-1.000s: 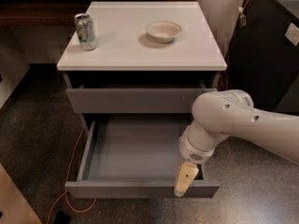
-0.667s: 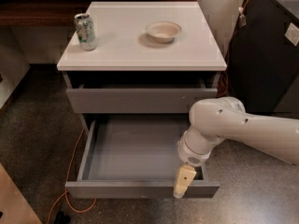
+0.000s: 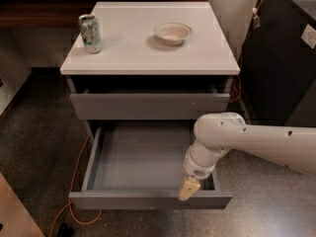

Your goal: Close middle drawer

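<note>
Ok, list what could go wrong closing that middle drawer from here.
1. The gripper is at the front panel of the middle drawer, well right of centre. Pushing there may skew the far-pulled-out drawer and jam it.
2. The gripper sits near the panel's top edge, so it might slip over into the box instead of pushing.
3. A hard shut could jolt the upright can on the cabinet top.

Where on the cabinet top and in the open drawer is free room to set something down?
White cabinet top: bare between green can and beige bowl, and along its front edge. Open grey middle drawer: bare on the left; the gripper crowds its front right.
</note>
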`<state>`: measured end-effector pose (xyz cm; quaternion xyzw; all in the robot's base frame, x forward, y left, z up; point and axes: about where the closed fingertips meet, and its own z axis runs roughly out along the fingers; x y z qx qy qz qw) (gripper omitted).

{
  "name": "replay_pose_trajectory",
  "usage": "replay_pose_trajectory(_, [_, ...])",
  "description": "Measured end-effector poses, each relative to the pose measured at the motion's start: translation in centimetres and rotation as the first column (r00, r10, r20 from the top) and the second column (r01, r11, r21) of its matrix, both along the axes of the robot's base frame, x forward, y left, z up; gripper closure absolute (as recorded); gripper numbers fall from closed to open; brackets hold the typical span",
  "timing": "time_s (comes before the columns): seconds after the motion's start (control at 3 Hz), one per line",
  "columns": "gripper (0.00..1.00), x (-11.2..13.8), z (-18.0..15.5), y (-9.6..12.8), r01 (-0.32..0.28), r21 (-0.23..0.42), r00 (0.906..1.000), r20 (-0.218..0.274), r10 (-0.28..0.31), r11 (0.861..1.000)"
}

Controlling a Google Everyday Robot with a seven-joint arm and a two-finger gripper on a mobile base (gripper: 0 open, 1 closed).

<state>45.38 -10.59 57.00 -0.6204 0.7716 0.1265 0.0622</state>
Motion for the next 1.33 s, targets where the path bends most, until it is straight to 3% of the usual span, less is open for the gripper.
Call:
replay_pose_trajectory(0.67, [0.97, 0.8, -6.9, 1.9, -0.059, -0.028, 0.9964, -0.063, 0.057, 0.998])
replay_pose_trajectory(1.33, [1.00, -0.5, -11.5, 3.9, -0.100, -0.089, 0.9936, -0.061, 0.094, 0.991])
